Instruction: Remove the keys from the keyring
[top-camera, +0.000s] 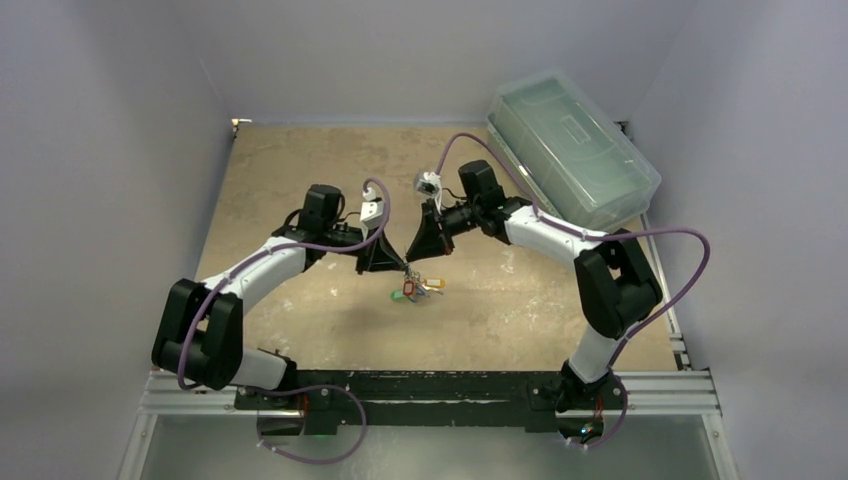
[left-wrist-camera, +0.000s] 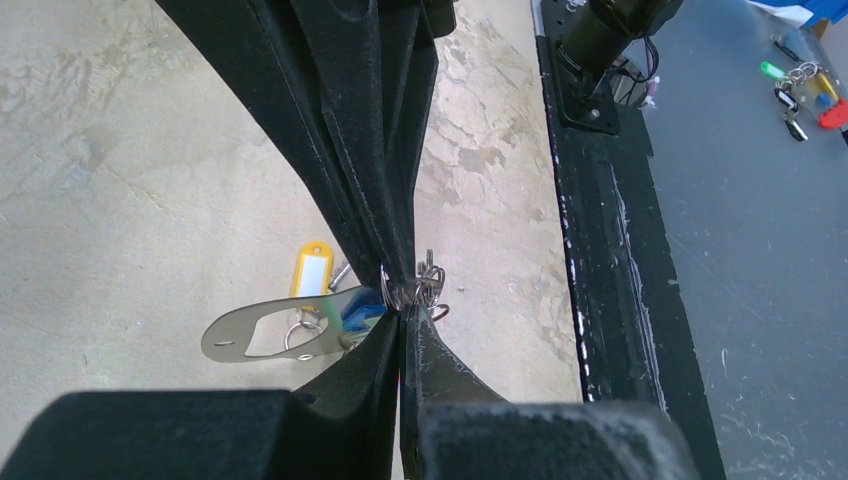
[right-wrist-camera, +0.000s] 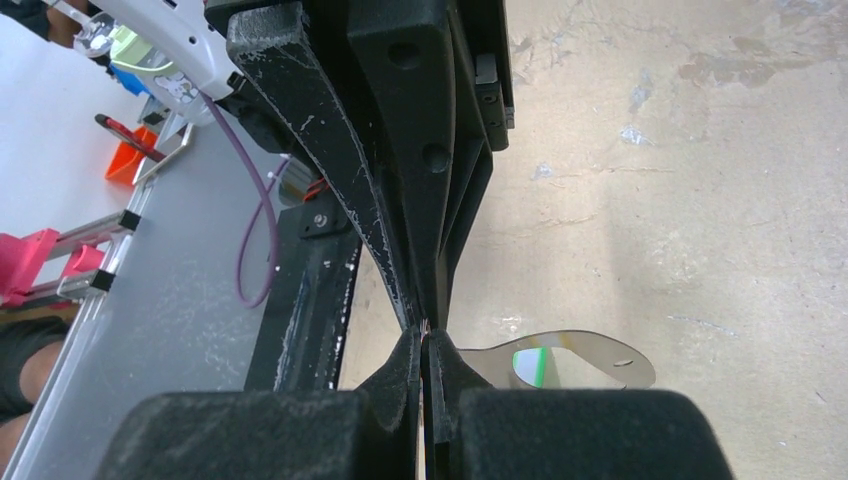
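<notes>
My left gripper (top-camera: 396, 268) and right gripper (top-camera: 411, 263) meet tip to tip over the middle of the table. Both are shut on the keys (top-camera: 420, 288), which hang well above the board. In the left wrist view my own gripper (left-wrist-camera: 405, 312) pinches the small wire rings (left-wrist-camera: 428, 285) against the right arm's fingers (left-wrist-camera: 385, 200). The flat silver keyring (left-wrist-camera: 262, 332) sticks out to the left, with a yellow tag (left-wrist-camera: 312, 270) and a blue tag (left-wrist-camera: 355, 312) by it. In the right wrist view my gripper (right-wrist-camera: 425, 338) is shut on thin metal, and the keyring (right-wrist-camera: 600, 362) shows a green tag (right-wrist-camera: 532, 366) through its hole.
A clear plastic lidded box (top-camera: 572, 148) stands at the back right. The black base rail (top-camera: 450, 385) runs along the near edge, and also shows in the left wrist view (left-wrist-camera: 600, 250). A second bunch of tagged keys (left-wrist-camera: 800, 85) lies on the grey surface beyond the rail.
</notes>
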